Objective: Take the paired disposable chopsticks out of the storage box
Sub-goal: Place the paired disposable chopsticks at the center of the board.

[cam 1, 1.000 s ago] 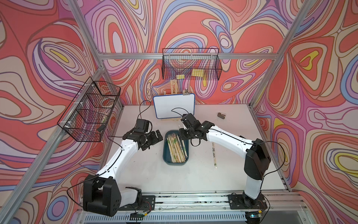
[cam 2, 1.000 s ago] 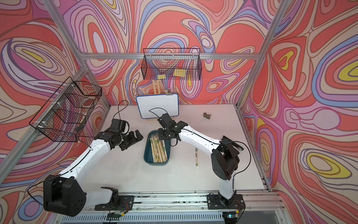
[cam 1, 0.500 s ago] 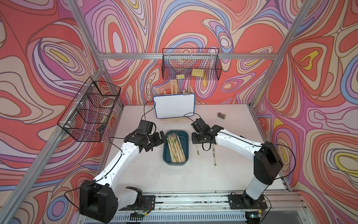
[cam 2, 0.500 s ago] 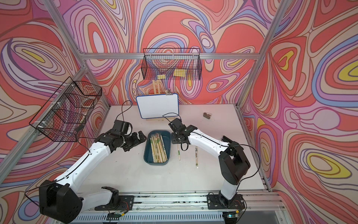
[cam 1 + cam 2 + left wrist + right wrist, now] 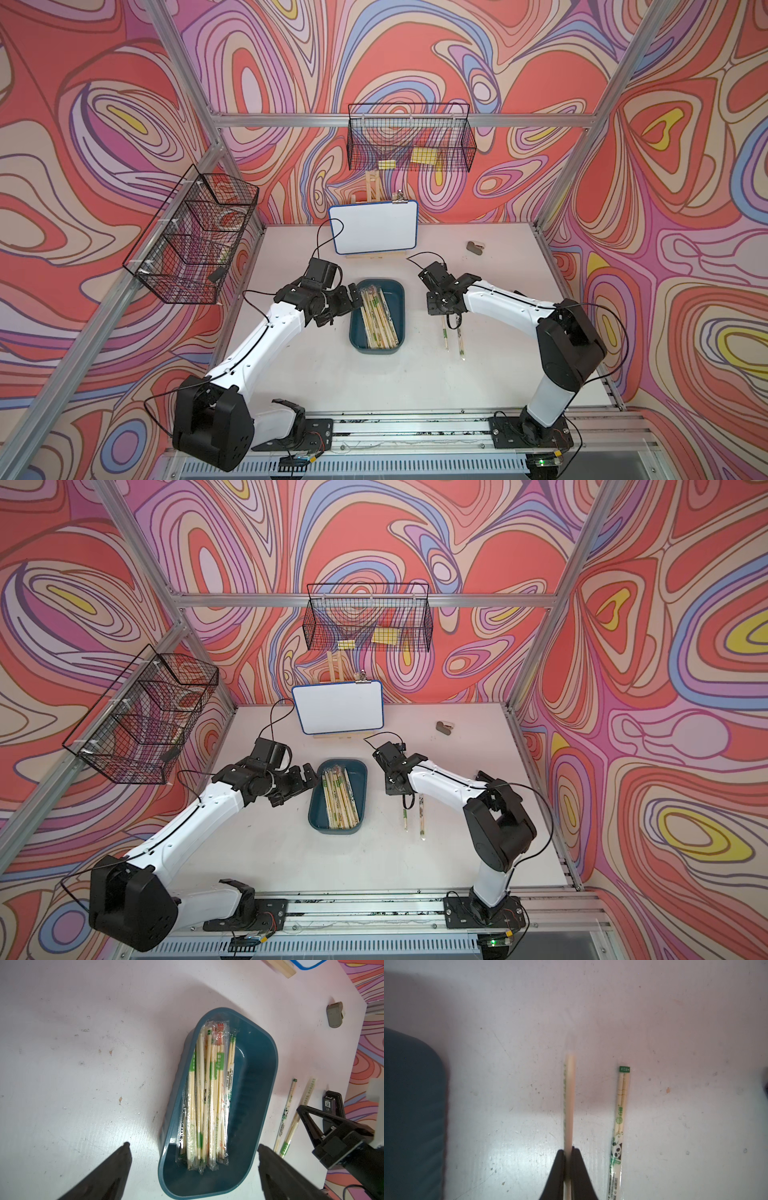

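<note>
1. Right wrist view gives me the step in hand. The right gripper (image 5: pixel 568 1152) is clenched on one sleeved pair (image 5: pixel 569 1095), which runs straight ahead from its fingertips, outside the storage box (image 5: pixel 411 1115).
2. That pair is blurred, so I cannot tell whether it rests on the table (image 5: pixel 695 1032) yet. A second pair (image 5: pixel 620 1118) lies flat just beside the held one and parallel to it, on the side away from the box.
3. I judge this to be the set-down of a removed pair. The next move calls for lowering it until it lies flat, then letting go without nudging its neighbour.
4. The left gripper (image 5: pixel 193 1145) is spread wide and empty, poised at one end of the box. The paired disposable chopsticks (image 5: pixel 207 1095) left inside are bundled directly ahead of its fingers.
5. Its next grab needs one sleeve singled out, since they overlap tightly.
</note>
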You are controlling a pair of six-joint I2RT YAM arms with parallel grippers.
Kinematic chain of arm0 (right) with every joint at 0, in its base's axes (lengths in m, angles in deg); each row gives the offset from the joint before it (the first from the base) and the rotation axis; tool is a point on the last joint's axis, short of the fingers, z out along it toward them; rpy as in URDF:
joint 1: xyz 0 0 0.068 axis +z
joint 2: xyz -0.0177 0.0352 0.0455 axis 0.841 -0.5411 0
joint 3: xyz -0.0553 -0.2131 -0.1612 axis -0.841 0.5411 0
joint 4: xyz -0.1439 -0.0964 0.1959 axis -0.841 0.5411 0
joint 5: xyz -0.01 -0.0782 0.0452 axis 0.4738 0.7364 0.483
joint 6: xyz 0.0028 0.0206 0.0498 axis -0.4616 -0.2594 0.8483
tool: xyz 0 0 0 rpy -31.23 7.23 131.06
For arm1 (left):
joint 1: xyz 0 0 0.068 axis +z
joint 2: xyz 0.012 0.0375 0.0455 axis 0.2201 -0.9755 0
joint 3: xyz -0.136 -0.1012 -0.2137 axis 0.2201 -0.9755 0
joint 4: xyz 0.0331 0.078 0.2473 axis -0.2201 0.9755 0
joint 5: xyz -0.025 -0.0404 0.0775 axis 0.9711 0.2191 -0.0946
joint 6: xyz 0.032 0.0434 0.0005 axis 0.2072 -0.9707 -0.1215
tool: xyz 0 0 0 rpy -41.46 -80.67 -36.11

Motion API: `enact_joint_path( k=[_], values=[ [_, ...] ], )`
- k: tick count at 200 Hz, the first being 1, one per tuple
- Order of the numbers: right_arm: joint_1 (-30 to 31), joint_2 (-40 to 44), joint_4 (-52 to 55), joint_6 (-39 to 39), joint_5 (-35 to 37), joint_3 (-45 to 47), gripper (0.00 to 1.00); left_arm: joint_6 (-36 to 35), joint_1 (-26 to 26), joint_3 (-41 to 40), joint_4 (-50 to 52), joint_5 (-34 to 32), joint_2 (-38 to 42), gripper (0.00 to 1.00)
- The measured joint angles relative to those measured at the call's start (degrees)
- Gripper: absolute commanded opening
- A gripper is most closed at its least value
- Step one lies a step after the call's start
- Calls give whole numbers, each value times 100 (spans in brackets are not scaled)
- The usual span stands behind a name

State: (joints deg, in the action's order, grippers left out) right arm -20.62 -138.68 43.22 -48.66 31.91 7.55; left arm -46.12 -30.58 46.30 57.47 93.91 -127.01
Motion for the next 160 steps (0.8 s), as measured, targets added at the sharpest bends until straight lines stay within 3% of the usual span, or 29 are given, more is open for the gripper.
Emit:
enact_joint_path(
  k=[160],
  values=[
    [-210, -498, 26, -50, 411, 190, 0, -2, -17, -2, -7, -59, -74, 100]
  ],
)
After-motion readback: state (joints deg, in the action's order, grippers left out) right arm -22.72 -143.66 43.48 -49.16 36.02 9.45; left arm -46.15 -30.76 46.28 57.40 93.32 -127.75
